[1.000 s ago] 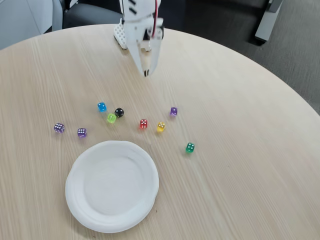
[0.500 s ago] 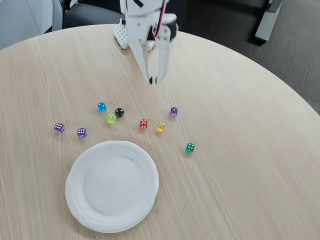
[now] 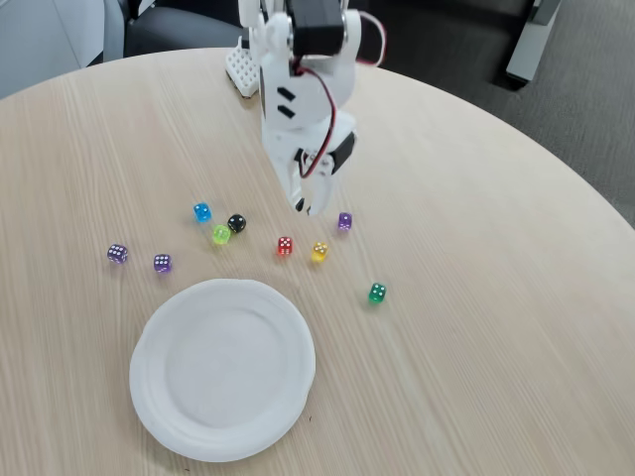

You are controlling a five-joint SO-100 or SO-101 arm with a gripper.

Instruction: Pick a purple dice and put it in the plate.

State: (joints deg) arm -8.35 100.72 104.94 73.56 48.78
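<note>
1. At the far left of the fixed view, beyond the round pale wood-grain table (image 3: pixel 476 327), I see a grey-white surface in the corner and a dark seat back beside it; the floor further right is dark grey carpet.
2. On the table's left lie two purple dice, one (image 3: pixel 117 254) and another (image 3: pixel 162 263) just beside it; below and to their right sits the plate (image 3: pixel 159 397), white, nothing in it.
3. Next come a blue die (image 3: pixel 201 211), a lime die (image 3: pixel 221 234) touching or nearly touching a black die (image 3: pixel 236 223), then a red die (image 3: pixel 285 245) and a yellow die (image 3: pixel 319 251).
4. My gripper (image 3: pixel 305 207) hangs over the middle, fingers only slightly apart, holding nothing; the third purple dice (image 3: pixel 344 221) lies just to its right.
5. A green die (image 3: pixel 377 292) lies apart, lower right; a pale post stands at the upper right edge.
</note>
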